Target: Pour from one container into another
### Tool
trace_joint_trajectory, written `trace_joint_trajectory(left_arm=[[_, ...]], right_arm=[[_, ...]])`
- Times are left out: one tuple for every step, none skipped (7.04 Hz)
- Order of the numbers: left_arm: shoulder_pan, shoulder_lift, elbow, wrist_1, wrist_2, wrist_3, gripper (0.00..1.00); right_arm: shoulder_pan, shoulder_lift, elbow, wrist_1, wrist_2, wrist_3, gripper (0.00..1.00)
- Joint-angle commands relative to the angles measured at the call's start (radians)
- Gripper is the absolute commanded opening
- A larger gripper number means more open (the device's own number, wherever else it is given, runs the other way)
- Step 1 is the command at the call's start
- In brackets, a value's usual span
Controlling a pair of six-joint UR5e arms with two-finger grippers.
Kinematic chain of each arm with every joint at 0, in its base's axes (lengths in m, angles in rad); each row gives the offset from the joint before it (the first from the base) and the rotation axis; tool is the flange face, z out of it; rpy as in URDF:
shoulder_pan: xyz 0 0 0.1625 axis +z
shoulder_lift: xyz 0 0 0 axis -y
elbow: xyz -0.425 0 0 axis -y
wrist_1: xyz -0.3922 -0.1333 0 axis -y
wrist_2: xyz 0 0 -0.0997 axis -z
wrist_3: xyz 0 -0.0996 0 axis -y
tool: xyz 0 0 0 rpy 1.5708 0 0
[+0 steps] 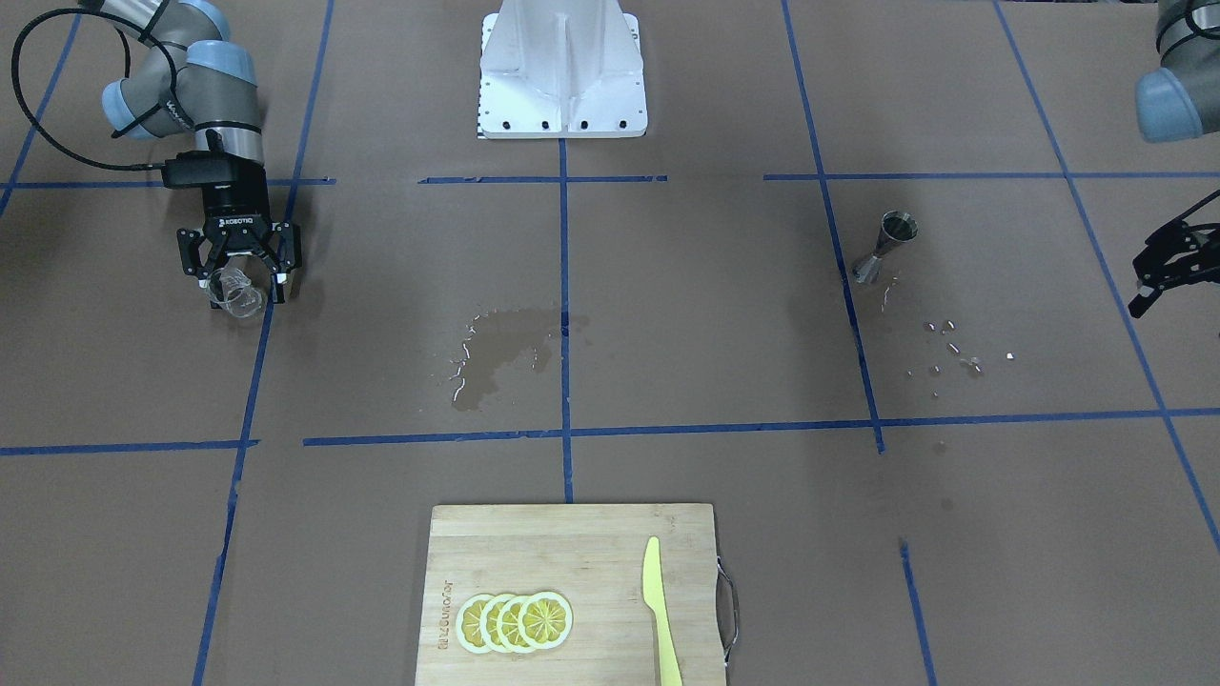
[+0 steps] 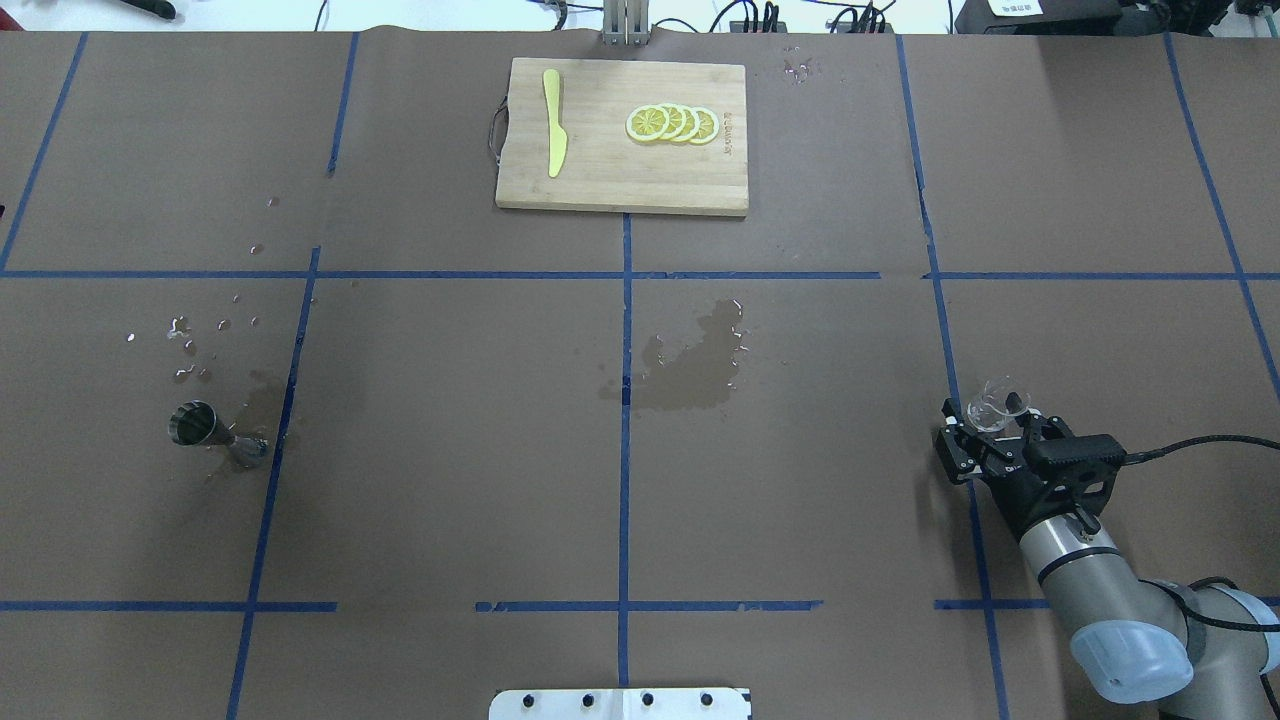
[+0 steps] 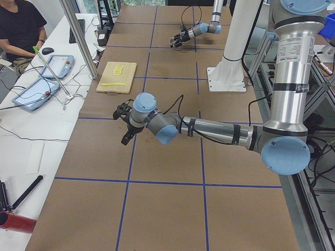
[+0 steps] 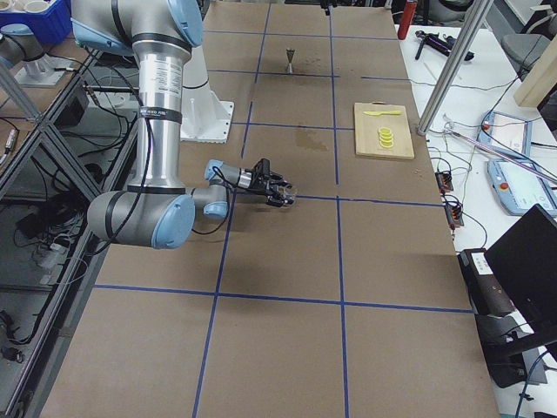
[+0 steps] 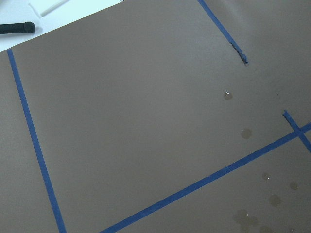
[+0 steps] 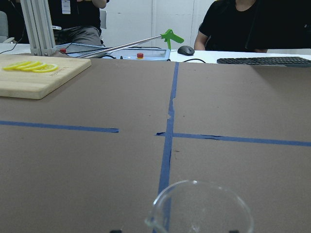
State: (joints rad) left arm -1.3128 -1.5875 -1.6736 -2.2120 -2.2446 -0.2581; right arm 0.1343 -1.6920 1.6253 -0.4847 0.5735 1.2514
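The clear glass cup (image 1: 236,295) sits between the fingers of my right gripper (image 1: 241,284), which is shut on it just above the table on my right side. From overhead, the cup (image 2: 997,404) pokes forward out of the right gripper (image 2: 993,418). Its rim (image 6: 201,208) fills the bottom of the right wrist view. The silver hourglass jigger (image 1: 886,248) stands upright far away on my left side (image 2: 205,428). My left gripper (image 1: 1165,267) hovers open and empty at the view's edge, beyond the jigger.
A wooden cutting board (image 2: 620,170) with lemon slices (image 2: 672,123) and a yellow knife (image 2: 553,122) lies at the table's far middle. A wet patch (image 2: 690,365) darkens the centre, and droplets (image 2: 190,340) dot the paper near the jigger. The white robot base (image 1: 562,71) stands behind.
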Motion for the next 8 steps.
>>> trace_joint_trajectory(left_arm=[[0.000, 0.008, -0.008, 0.000, 0.000, -0.006, 1.00], [0.000, 0.008, -0.008, 0.000, 0.000, -0.006, 1.00], [0.000, 0.009, -0.008, 0.000, 0.000, -0.006, 1.00], [-0.002, 0.009, -0.009, 0.000, 0.000, -0.006, 1.00], [-0.002, 0.009, -0.011, 0.000, 0.000, -0.006, 1.00], [-0.002, 0.009, -0.015, 0.000, 0.000, -0.006, 1.00], [-0.002, 0.011, -0.015, 0.000, 0.000, -0.006, 1.00], [-0.005, 0.011, -0.015, 0.000, 0.000, -0.006, 1.00]], right_arm=[[-0.002, 0.000, 0.001, 0.000, 0.000, 0.000, 0.84], [-0.004, 0.000, 0.001, 0.000, 0.000, 0.000, 0.85], [-0.005, 0.000, 0.002, 0.000, 0.000, 0.000, 0.88], [-0.005, 0.000, 0.002, 0.000, 0.000, 0.000, 0.88], [-0.005, -0.001, 0.002, 0.000, 0.002, 0.000, 0.88], [-0.016, -0.023, 0.001, 0.082, 0.017, -0.001, 0.97], [-0.018, -0.087, 0.011, 0.185, 0.081, -0.003, 0.98], [-0.018, -0.138, 0.086, 0.222, 0.148, -0.003, 0.99]])
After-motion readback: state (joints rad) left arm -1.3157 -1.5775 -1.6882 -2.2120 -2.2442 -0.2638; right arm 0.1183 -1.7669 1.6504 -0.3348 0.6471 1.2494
